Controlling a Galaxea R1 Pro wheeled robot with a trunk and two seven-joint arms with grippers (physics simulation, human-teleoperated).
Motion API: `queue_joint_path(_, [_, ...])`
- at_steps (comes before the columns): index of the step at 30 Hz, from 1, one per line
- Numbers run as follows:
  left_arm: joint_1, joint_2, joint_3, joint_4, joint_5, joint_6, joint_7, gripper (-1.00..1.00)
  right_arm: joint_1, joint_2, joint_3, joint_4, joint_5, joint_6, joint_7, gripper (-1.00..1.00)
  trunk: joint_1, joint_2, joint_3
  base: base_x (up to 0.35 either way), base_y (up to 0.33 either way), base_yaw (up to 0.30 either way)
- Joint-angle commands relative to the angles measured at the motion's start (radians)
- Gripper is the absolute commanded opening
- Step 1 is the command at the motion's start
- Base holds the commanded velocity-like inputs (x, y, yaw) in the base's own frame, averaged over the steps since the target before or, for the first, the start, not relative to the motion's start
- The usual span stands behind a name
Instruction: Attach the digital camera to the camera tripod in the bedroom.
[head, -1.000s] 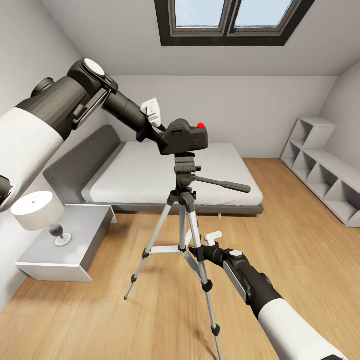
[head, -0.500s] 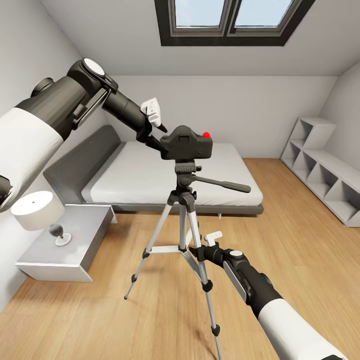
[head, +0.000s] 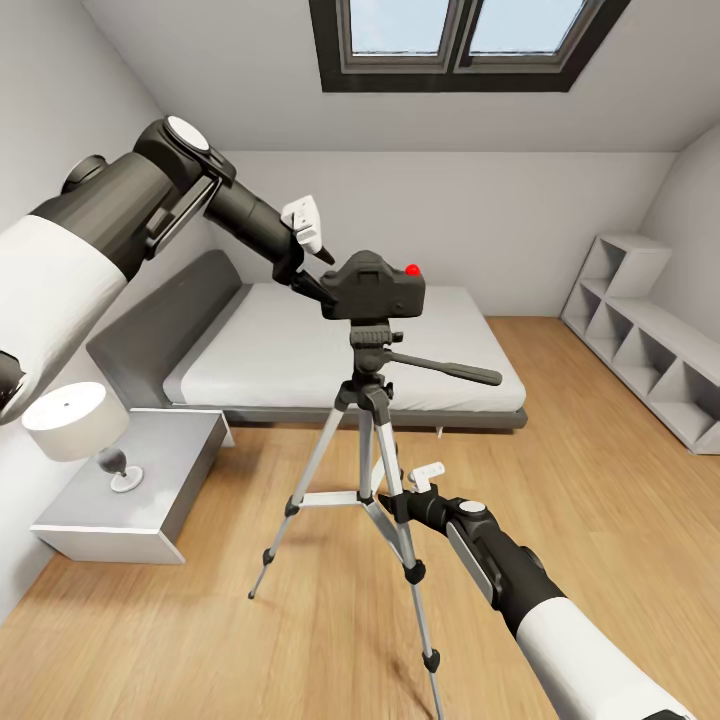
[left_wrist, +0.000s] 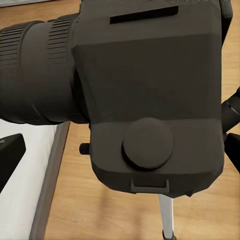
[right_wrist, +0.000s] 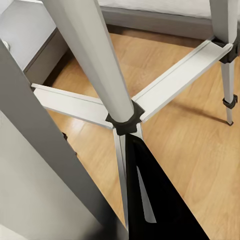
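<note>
The black digital camera with its red dot sits level on the pan head of the camera tripod, which stands on the wood floor before the bed. My left gripper hovers at the camera's left side, open; in the left wrist view the camera looms close, with one finger standing clear of its lens. Low down, my right gripper is shut on a silver tripod leg. The right wrist view shows that leg close up, the centre column and a black finger.
A low grey bed lies behind the tripod. A grey nightstand with a white lamp stands at the left wall. White cube shelving lines the right wall. Open wood floor lies to the right, under the skylight.
One second ago the camera was tilted in my left gripper above the head. It has since shifted right and settled level on the tripod head, free of the fingers. Arms are unmoved.
</note>
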Motion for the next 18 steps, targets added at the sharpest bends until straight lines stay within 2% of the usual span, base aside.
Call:
queue_joint_path(1, [-0.002, 0.002, -0.005, -0.001, 0.007, 0.011, 0.0, 1.0, -0.001, 0.0, 0.003, 0.002, 0.019, 0.005, -0.003, -1.0, 0.001, -0.002, -0.002, 0.0, 0.0, 0.0])
queue_joint_path(5, [-0.002, 0.003, 0.003, 0.001, 0.008, 0.012, 0.0, 1.0, -0.001, 0.0, 0.003, 0.002, 0.019, 0.005, -0.003, -1.0, 0.001, -0.002, -0.002, 0.0, 0.0, 0.0])
queue_joint_path(10, [-0.002, 0.009, 0.057, 0.001, 0.009, 0.036, 0.001, 1.0, -0.001, 0.0, 0.003, 0.002, 0.019, 0.005, -0.003, -1.0, 0.001, -0.002, -0.002, 0.0, 0.0, 0.0])
queue_joint_path(11, [-0.002, 0.015, 0.097, 0.002, 0.009, 0.047, 0.005, 1.0, -0.001, 0.0, 0.003, 0.002, 0.019, 0.005, -0.003, -1.0, 0.001, -0.002, -0.002, 0.0, 0.0, 0.0])
queue_joint_path(13, [-0.002, 0.025, 0.146, 0.002, 0.008, 0.06, 0.01, 1.0, -0.001, 0.0, 0.003, 0.002, 0.019, 0.005, -0.003, -1.0, 0.001, -0.002, -0.002, 0.0, 0.0, 0.0])
queue_joint_path(14, [-0.003, 0.038, 0.2, 0.003, 0.008, 0.073, 0.019, 1.0, -0.001, 0.0, 0.003, 0.002, 0.019, 0.005, -0.003, -1.0, 0.001, -0.002, -0.002, 0.0, 0.0, 0.0])
queue_joint_path(18, [-0.003, 0.072, 0.298, 0.003, 0.008, 0.103, 0.043, 1.0, -0.001, 0.0, 0.003, 0.002, 0.019, 0.005, -0.003, -1.0, 0.001, -0.002, -0.002, 0.0, 0.0, 0.0])
